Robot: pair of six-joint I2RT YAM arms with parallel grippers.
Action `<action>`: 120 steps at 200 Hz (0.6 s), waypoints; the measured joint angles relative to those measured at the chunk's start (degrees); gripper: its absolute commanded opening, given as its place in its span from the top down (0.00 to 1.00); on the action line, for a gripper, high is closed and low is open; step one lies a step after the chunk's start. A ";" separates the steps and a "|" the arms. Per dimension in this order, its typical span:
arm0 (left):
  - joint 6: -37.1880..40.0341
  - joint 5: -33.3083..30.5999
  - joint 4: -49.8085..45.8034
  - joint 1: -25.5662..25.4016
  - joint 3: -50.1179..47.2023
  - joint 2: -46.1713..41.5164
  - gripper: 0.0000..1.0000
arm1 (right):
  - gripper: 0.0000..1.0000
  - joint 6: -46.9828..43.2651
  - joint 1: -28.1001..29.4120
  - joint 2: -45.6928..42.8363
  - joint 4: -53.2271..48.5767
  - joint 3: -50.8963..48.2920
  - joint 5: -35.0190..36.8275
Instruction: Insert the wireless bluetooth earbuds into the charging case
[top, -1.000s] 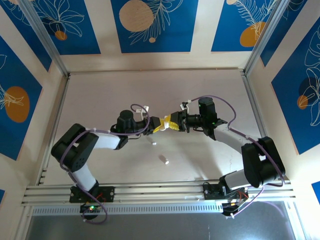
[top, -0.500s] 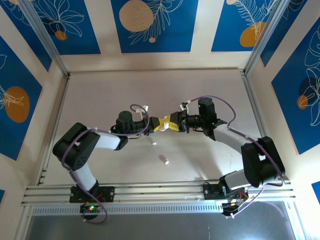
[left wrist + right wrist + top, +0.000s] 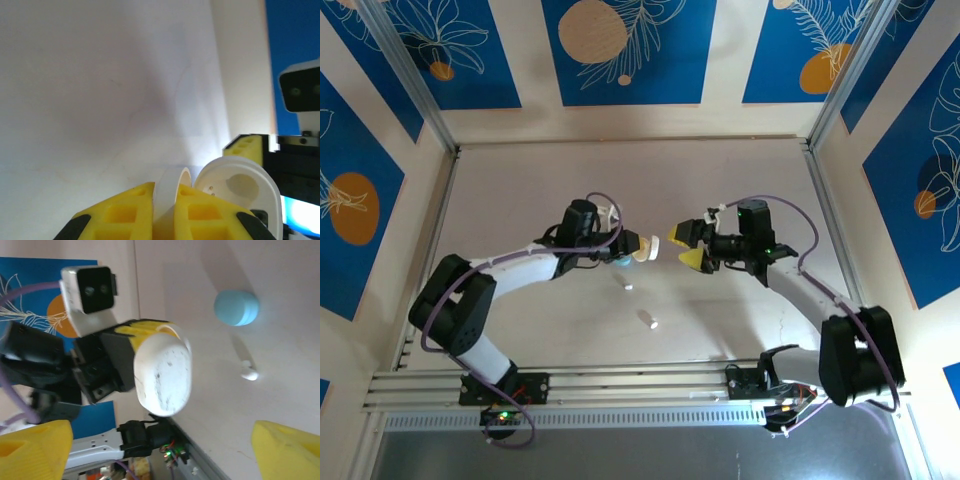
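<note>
Left jaws clamp the open white case [image 3: 640, 247]; right jaws gape empty beside it. A white earbud [image 3: 648, 320] lies toward the desk's [image 3: 520, 190] near edge, clear of both.

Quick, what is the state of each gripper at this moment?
The left gripper is shut on the white case.
The right gripper is open and holds nothing.
</note>
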 measured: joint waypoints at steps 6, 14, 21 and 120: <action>2.91 -2.01 -4.22 -0.37 2.54 0.02 0.87 | 0.02 -0.59 -0.70 -0.98 -0.92 -0.50 0.31; 6.45 -4.72 -9.62 -1.05 6.12 0.11 0.86 | 0.01 -1.36 -1.53 -2.05 -2.08 -1.16 0.81; 9.68 -7.02 -13.81 -1.77 9.27 0.31 0.86 | 0.01 -1.95 -2.25 -2.93 -3.04 -1.77 1.27; 46.21 -31.61 -42.45 -12.35 38.77 21.49 0.84 | 0.01 -5.66 -11.23 -9.40 -9.07 -7.45 3.13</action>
